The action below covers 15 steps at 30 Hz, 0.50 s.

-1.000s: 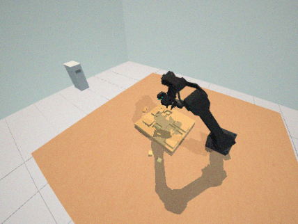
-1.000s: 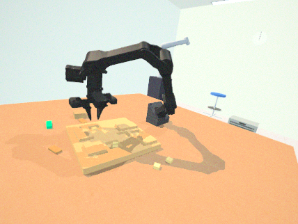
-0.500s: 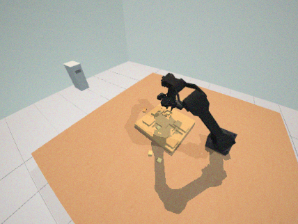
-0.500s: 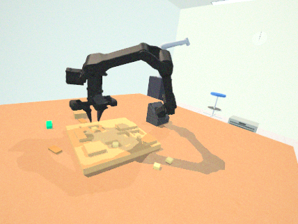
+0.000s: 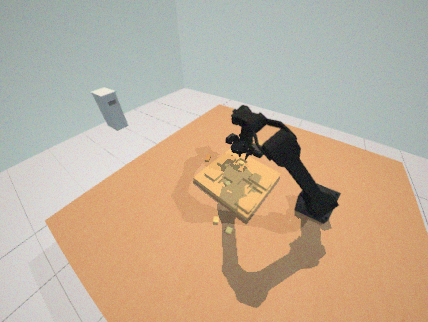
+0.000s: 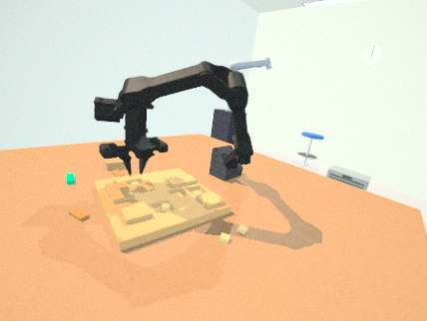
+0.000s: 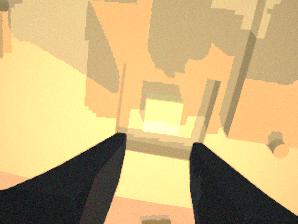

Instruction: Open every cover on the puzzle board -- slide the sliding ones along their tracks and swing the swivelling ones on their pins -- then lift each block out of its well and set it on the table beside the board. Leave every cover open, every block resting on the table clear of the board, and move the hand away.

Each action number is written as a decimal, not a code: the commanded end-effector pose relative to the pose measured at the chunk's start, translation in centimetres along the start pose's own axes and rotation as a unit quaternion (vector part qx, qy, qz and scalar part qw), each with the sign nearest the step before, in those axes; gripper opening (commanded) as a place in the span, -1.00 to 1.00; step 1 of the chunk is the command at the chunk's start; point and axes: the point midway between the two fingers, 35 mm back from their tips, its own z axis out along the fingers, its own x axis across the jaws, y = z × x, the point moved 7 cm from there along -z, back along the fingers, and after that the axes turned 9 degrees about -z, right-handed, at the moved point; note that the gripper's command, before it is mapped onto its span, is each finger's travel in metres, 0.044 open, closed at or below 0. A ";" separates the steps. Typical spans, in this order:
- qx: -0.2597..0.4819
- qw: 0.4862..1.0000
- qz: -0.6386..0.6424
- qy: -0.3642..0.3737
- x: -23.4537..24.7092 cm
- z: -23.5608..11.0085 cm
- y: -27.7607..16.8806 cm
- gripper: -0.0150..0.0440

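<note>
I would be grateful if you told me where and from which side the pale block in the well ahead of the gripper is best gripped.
Come straight down from above. The pale block sits sunk in its well, framed by raised walls, so only its top is exposed. Probably pinch its two opposite side faces with the gripper, whose fingers are apart and empty, lined up either side of the well.

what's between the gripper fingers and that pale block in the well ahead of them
In the wrist view, only bare board surface lies between the gripper and the pale block; nothing sits between the fingers.

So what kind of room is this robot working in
Probably a lab or workshop room: a big orange table on a pale tiled floor, with a blue-seated stool, a round wall clock and a grey cabinet.
</note>
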 end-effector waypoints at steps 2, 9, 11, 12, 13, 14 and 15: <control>-0.002 1.000 0.001 -0.001 -0.1 0.4 0.1 0.00; -0.002 1.000 0.001 -0.001 -0.2 1.1 0.1 0.00; -0.002 1.000 0.001 -0.001 -0.2 1.3 0.1 0.00; -0.002 1.000 0.001 -0.001 -0.2 1.4 0.1 0.00; -0.002 1.000 0.001 -0.001 -0.2 1.5 0.1 0.00; -0.002 1.000 0.001 -0.001 -0.2 1.6 0.1 0.00; -0.002 1.000 0.001 -0.001 -0.2 1.7 0.2 0.00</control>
